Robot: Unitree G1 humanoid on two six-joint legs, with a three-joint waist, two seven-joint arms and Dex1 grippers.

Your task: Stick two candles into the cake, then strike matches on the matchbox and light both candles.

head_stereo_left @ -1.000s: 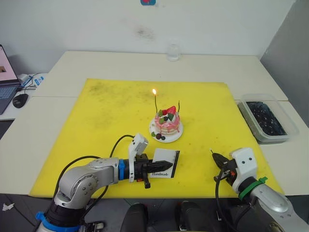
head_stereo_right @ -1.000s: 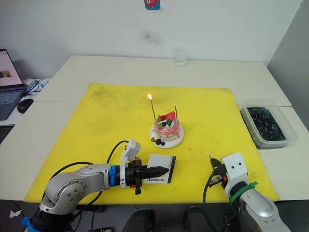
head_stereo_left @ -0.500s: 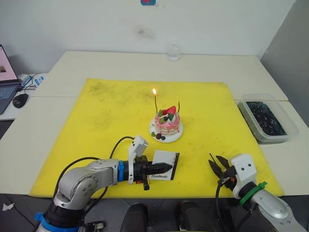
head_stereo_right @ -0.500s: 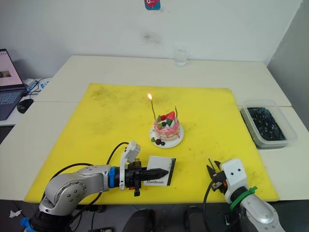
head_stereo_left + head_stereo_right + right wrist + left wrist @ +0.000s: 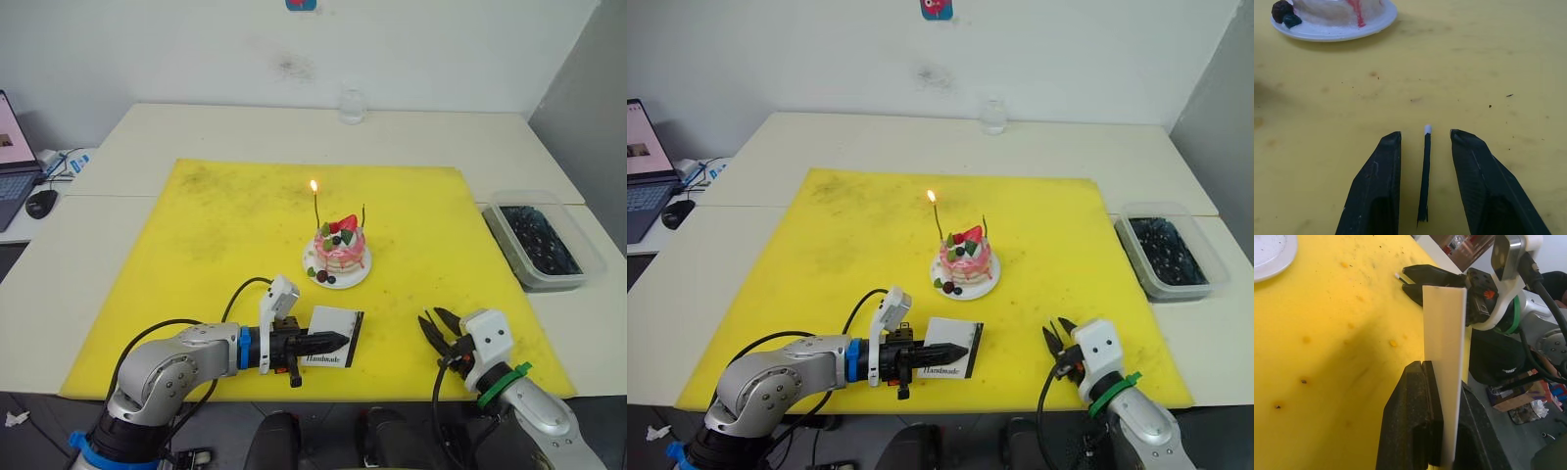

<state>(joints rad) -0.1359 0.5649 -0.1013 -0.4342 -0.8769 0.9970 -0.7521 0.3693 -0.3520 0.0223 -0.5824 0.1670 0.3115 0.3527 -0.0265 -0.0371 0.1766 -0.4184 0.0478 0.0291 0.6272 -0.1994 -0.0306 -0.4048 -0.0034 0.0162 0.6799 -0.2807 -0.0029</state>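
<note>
- Cake [image 5: 341, 247]: a small pink round on a white plate [image 5: 355, 275], standing near the middle of the yellow mat [image 5: 225, 235] that covers the bench [image 5: 196, 127].
- Candles: two thin sticks stand upright in the cake. The one on the robot's left [image 5: 316, 209] carries a small flame at its tip; the one on the right [image 5: 362, 214] shows no flame.
- Left end effector [image 5: 338, 341]: closed on the matchbox [image 5: 331, 336], gripping it near the front edge of the mat, on the near side of the cake. In the left wrist view the matchbox [image 5: 1444, 357] stands on edge between the two black fingers [image 5: 1410, 421].
- Right end effector [image 5: 435, 325]: fingers spread apart, low over the mat near its front right corner, holding nothing.
- Match [image 5: 1425, 174]: a short dark stick with a pale tip, lying on the mat in the gap between the right fingers [image 5: 1374, 188], touching neither in the right wrist view; its tip points towards the plate.
- Clear bin [image 5: 542, 240]: on the bench beside the right edge of the mat, holding dark contents.
- Glass [image 5: 352, 105]: near the far edge of the bench.
</note>
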